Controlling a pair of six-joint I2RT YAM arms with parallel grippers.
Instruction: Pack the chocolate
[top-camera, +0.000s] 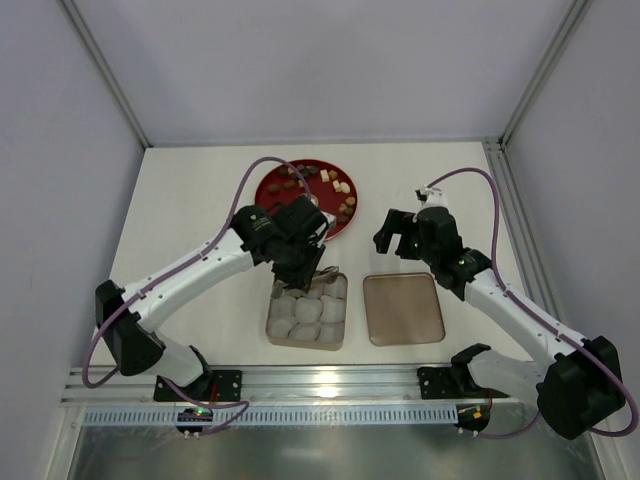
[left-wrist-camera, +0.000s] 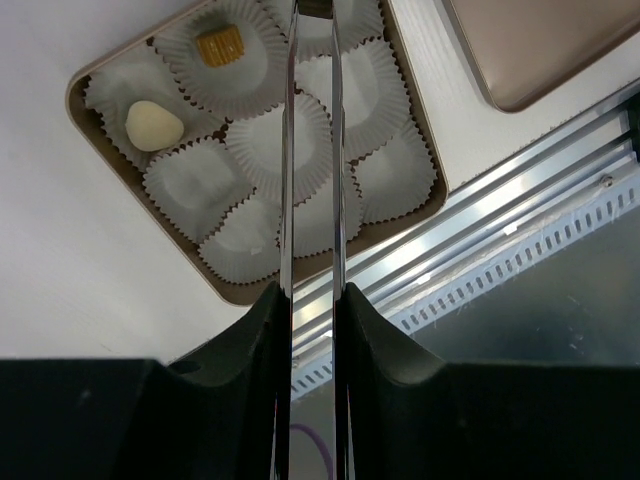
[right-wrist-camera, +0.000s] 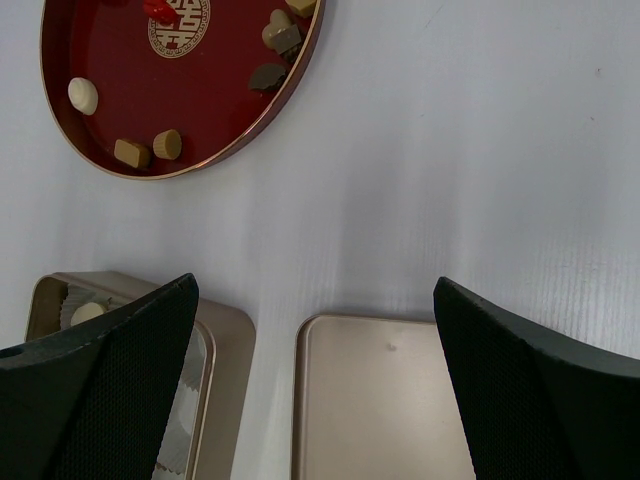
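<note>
Chocolate (top-camera: 343, 186) sits on the plate (top-camera: 272, 200), just beyond the left gripper (top-camera: 318, 274).

Looking like a robotics lab test cell: sitting boxed in by plain pale walls (top-camera: 300, 60) w/ alu frame posts (top-camera: 105, 70) at the corners, white table (top-camera: 200, 180) ending at a slotted alu rail (top-camera: 330, 385) carrying 2 bolted arm bases (top-camera: 205, 385), purple cables (top-camera: 243, 187) looping loose, perforated cable duct (top-camera: 330, 413) running alongside.
</note>
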